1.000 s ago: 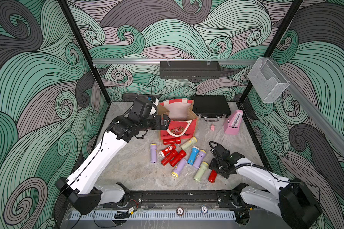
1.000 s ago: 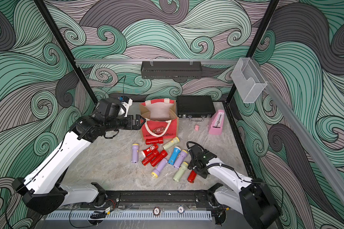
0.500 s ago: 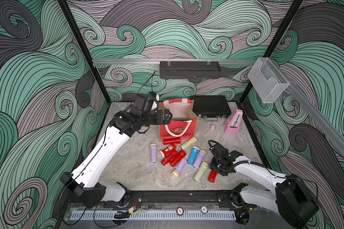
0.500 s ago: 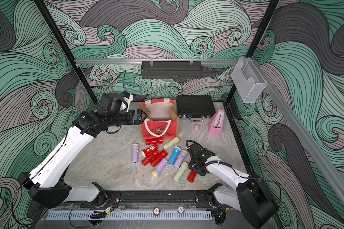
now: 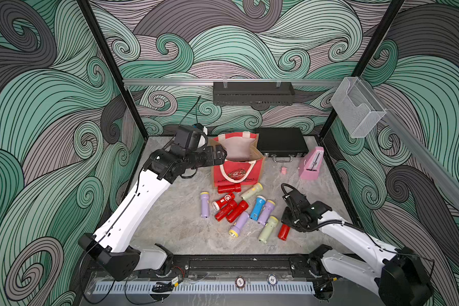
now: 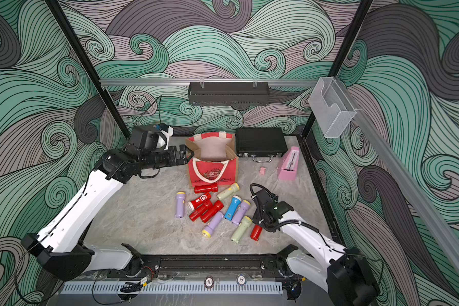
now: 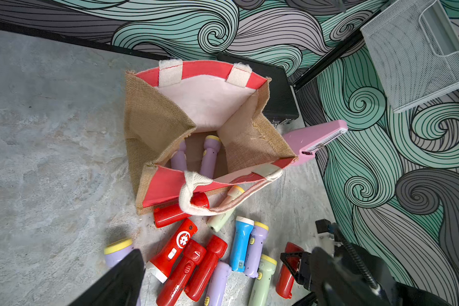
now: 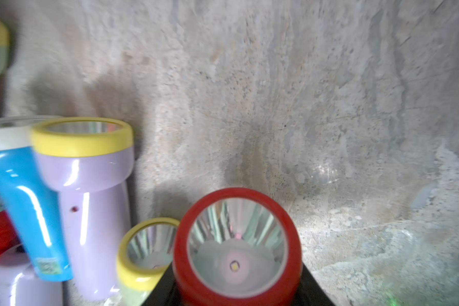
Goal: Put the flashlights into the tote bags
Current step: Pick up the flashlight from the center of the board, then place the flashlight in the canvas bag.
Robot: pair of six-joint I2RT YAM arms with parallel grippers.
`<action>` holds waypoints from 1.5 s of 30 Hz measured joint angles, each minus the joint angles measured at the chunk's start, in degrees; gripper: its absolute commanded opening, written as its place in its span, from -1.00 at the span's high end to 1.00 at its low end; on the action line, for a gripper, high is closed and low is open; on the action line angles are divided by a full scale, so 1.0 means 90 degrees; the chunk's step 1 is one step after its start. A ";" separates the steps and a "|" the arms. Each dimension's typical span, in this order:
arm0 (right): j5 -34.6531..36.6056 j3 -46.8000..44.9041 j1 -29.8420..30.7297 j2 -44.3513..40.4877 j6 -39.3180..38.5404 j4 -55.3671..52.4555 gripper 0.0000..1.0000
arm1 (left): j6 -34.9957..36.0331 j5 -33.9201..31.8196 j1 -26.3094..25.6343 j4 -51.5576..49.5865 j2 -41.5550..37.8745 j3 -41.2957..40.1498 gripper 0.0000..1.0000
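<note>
Pinching red flashlight [image 5: 283, 233], seemingly, right gripper [image 5: 288, 225], green flashlight [image 5: 267, 229] alongside, left gripper [image 5: 219, 156] spread beside tote bag [image 5: 237, 172]

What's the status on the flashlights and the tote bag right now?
Left pincer open beside tote bag rim. Right pincer shut on red flashlight. Two lilac flashlights in bag, rest loose on table. Bag mouth unobstructed.

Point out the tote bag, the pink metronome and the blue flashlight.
tote bag [image 5: 236, 172]: a top view, red front panel.
pink metronome [image 5: 311, 166]: a top view, front face.
blue flashlight [image 5: 257, 208]: a top view, body.
</note>
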 measured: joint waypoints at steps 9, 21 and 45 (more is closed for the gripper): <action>0.0532 0.1088 0.0000 -0.0714 -0.0559 -0.0833 1.00 | -0.0017 0.0087 0.0384 0.0012 0.0000 0.0002 -0.97; 0.1027 0.3823 0.0000 0.0347 -0.1860 -0.1190 1.00 | 0.0245 0.0136 0.1110 -0.0369 -0.0085 -0.0090 -0.97; 0.0199 0.9430 0.0359 0.4391 -0.3820 -0.1370 1.00 | 0.0097 0.0068 0.1430 -0.0452 -0.0104 -0.1241 -0.97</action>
